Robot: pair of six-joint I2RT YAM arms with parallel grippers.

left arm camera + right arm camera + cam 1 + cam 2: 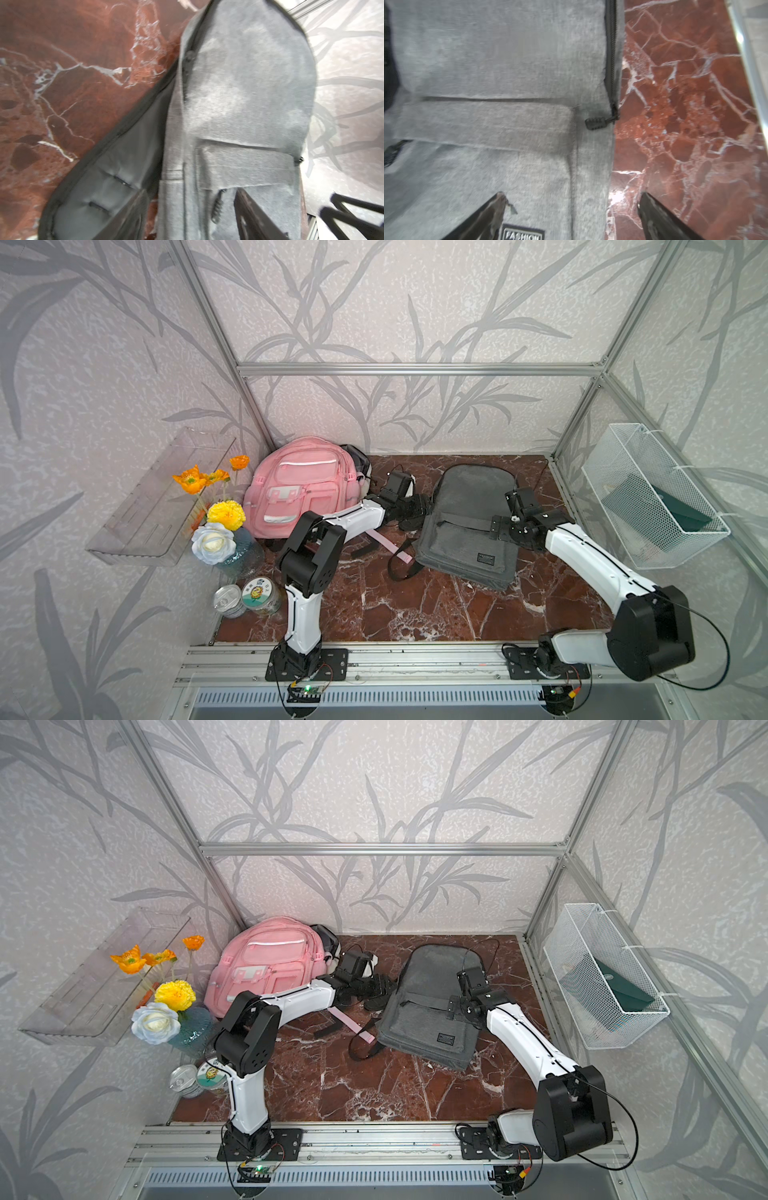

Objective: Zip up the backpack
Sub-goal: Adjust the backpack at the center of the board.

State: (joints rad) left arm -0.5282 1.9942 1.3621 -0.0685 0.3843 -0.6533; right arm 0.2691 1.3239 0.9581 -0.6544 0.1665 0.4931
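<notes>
On the table (415, 605), between our two arms, the grey pack (465, 522) is lying flat, front up. We are judging the job part done: the pull (596, 123) is sitting at the pack's right edge with teeth meshed beyond it, and a shoulder strap is sticking out at the left side. Our left gripper (190, 193) and right gripper (572, 195) are both standing open, gripping nothing.

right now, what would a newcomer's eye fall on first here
The pink backpack propped in the back left corner, bright against the dark red marble table. Then the grey backpack lying flat right of centre, a shoulder strap sticking out at its left. Orange and yellow flowers stand at the left edge.
</notes>
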